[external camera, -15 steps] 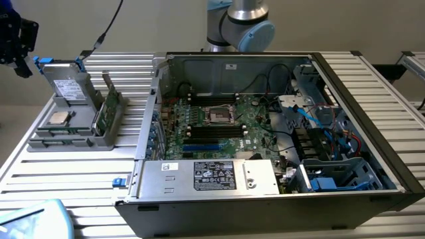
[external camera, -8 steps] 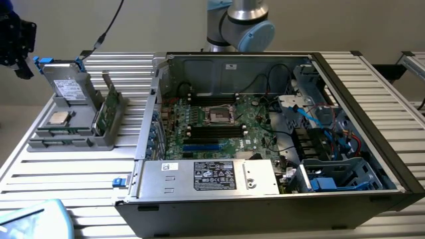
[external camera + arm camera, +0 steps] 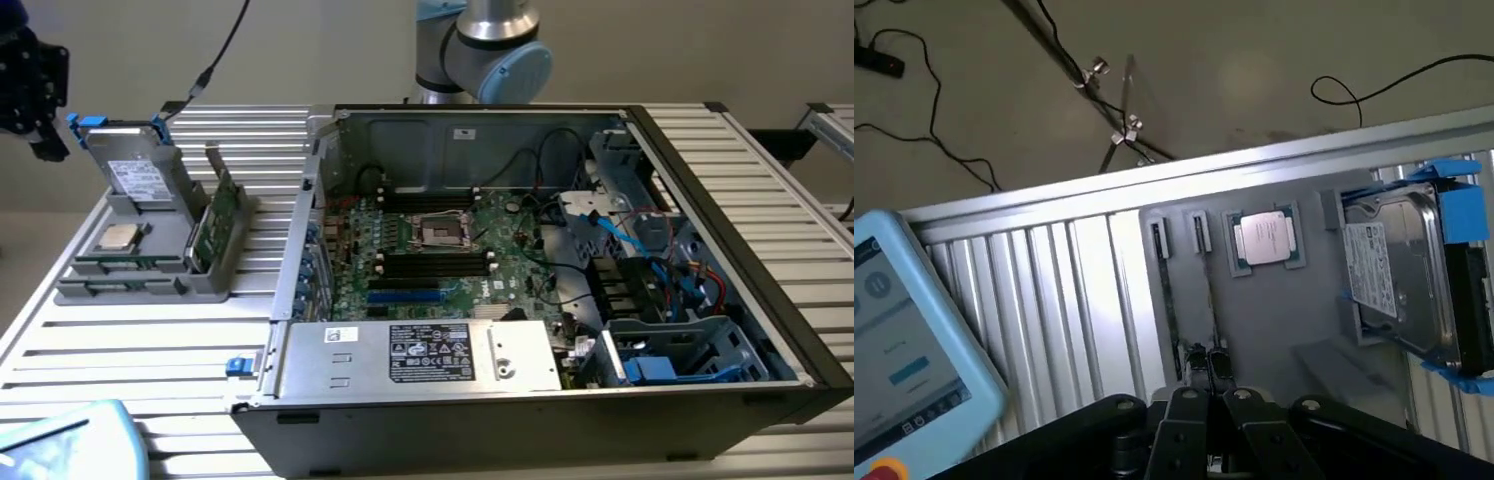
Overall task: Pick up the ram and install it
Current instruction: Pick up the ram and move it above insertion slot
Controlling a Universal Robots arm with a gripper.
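Note:
The ram [image 3: 211, 218] is a thin green stick standing on edge in a grey holder [image 3: 147, 285] at the exterior view's left. In the wrist view two such sticks show edge-on, the ram [image 3: 1163, 290] and a second one [image 3: 1211, 300] beside it. My gripper [image 3: 32, 85] hangs high, up and to the exterior view's left of the holder, apart from the sticks. In the wrist view my gripper [image 3: 1207, 364] has its two fingertips close together with nothing between them. Black memory slots [image 3: 434, 263] lie on the motherboard [image 3: 501, 285] inside the open computer case [image 3: 721, 330].
The holder also carries a square silver processor [image 3: 1264, 238] and a hard drive [image 3: 1394, 265] in a blue bracket. A light-blue teach pendant [image 3: 899, 340] lies on the slatted table [image 3: 120, 350] near the front. Cables and drive cages crowd the case's right side.

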